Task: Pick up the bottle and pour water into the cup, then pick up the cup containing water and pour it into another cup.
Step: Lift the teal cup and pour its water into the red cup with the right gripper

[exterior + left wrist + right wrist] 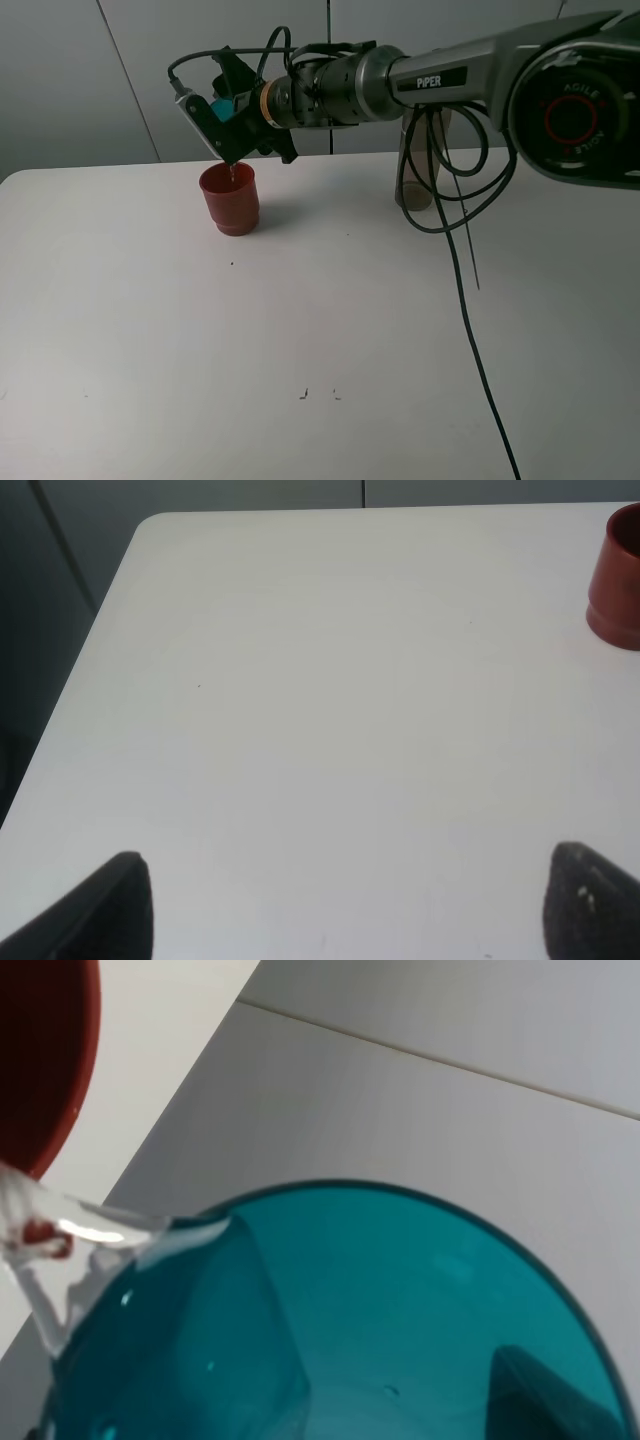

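- The right gripper [232, 118] is clamped on the teal cup [243, 103], tipped steeply over the red cup [230, 199].
- Water [60, 1250] spills from the teal rim [400, 1192] toward the red cup.
- The bottle [420, 160] stands at three o'clock of the red cup, behind the arm.
- The left gripper [345, 905] has its fingers [115, 910] wide apart, holding nothing, above the table [320, 730].
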### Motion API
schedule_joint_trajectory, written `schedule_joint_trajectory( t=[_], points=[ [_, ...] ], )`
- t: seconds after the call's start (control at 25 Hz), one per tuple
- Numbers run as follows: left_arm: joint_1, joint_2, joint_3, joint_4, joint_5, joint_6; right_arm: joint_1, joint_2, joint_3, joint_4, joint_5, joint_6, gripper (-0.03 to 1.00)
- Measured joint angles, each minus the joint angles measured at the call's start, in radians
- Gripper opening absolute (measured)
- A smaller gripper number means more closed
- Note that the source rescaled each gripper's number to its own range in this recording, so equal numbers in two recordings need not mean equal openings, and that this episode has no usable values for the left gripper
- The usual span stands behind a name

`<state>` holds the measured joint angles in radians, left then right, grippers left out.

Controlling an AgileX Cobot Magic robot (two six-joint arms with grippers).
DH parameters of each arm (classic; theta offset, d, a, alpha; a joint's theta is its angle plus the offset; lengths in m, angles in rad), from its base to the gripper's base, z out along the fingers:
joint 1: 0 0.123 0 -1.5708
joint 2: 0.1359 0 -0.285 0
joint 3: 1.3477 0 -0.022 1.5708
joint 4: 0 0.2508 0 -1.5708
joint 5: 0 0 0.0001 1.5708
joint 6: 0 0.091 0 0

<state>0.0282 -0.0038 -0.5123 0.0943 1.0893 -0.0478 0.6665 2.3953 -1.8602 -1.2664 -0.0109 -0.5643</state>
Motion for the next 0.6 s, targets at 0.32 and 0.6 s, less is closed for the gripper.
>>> schedule_joint_trajectory(
  t=[0.32, 0.6],
  points=[
    [0.0, 0.0, 0.0, 0.0, 0.0, 0.0, 0.0, 0.0, -0.051, 0.0, 0.0, -0.004, 0.12],
    [0.0, 0.0, 0.0, 0.0, 0.0, 0.0, 0.0, 0.0, -0.081, 0.0, -0.002, -0.004, 0.12]
  ],
)
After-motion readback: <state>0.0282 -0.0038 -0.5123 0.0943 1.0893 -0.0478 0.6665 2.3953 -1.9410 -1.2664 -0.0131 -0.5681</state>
